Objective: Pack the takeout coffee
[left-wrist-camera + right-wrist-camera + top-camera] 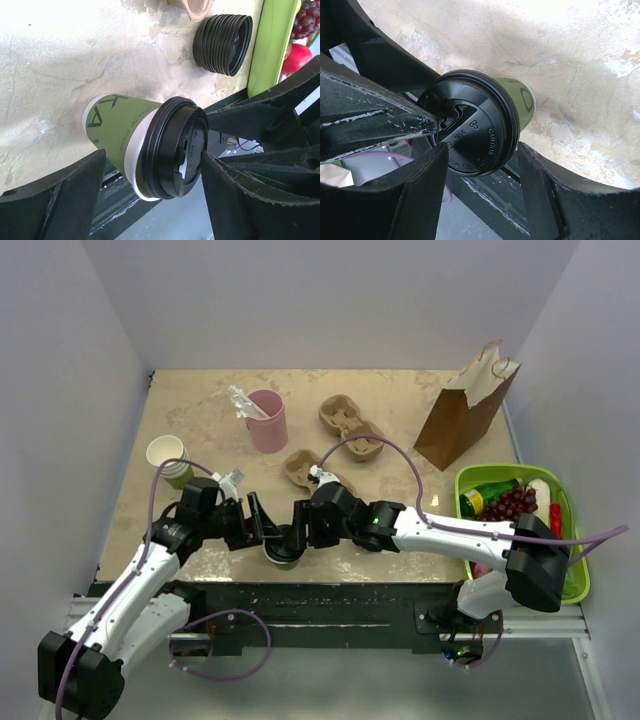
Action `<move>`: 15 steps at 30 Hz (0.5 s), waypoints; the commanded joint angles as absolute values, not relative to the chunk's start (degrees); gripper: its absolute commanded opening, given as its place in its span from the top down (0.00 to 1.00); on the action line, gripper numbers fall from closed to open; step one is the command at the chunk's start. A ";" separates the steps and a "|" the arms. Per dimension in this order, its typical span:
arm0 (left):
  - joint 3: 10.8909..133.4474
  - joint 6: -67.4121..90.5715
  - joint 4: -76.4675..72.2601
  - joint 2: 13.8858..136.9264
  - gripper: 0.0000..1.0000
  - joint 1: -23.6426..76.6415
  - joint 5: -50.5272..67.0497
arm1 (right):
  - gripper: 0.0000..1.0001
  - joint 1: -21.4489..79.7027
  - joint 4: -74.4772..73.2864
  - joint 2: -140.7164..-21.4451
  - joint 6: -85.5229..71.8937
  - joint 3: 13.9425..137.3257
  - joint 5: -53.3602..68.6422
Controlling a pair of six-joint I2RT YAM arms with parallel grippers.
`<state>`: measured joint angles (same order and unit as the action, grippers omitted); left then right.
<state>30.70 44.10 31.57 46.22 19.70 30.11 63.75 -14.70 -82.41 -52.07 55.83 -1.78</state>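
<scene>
Your right gripper [479, 150] looks closed on the black lid [475, 120], with a finger against its rim on either side. Your left gripper [152, 157] stands wide, flanking the takeout coffee [122, 127] from base to lid with no clear squeeze. The cup is upright, lid on top, well nearer than the pink tumbler [267, 420] and slightly to its right. Whether it rests on anything is unclear. Expect it to be light unless filled, which you cannot tell. The paper wall is soft and will crush. The lid is stiffer but slick and probably only snapped on, so it could pop off. A safer hold is gently across the green wall just under the lid.
</scene>
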 commanded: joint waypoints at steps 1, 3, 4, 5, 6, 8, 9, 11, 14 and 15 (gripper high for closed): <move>32.61 42.89 33.49 44.12 0.19 20.04 29.79 | 0.39 63.90 -12.22 -80.33 -52.73 55.46 -0.88; 32.26 43.42 32.70 43.42 0.19 20.04 29.97 | 0.39 63.90 -11.69 -80.42 -52.47 55.55 -0.18; 32.26 43.68 32.52 43.42 0.19 20.04 30.32 | 0.39 63.90 -11.60 -80.42 -52.30 55.55 -0.18; 32.17 43.86 32.17 43.59 0.19 20.04 30.41 | 0.39 63.90 -11.34 -80.51 -52.21 55.63 -0.18; 32.08 43.94 31.99 43.77 0.20 20.04 30.58 | 0.39 63.98 -11.16 -80.59 -52.12 55.72 -0.18; 31.73 44.21 31.56 43.68 0.21 20.04 31.02 | 0.39 63.90 -10.99 -80.68 -52.21 56.07 1.05; 31.55 44.38 31.47 43.51 0.21 20.04 31.11 | 0.39 63.90 -11.07 -80.77 -52.21 56.16 1.14; 31.20 44.65 31.20 43.16 0.23 20.04 31.81 | 0.39 63.90 -11.51 -80.42 -51.94 56.34 0.79; 31.11 44.56 31.73 43.15 0.25 20.04 31.20 | 0.40 63.90 -12.13 -79.63 -52.12 56.43 0.26; 30.94 44.56 31.64 43.15 0.25 20.04 31.20 | 0.40 63.90 -12.22 -79.45 -52.21 56.43 0.26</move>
<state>30.87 43.99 32.64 43.81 19.70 30.11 63.75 -13.21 -82.32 -52.05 55.75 -0.01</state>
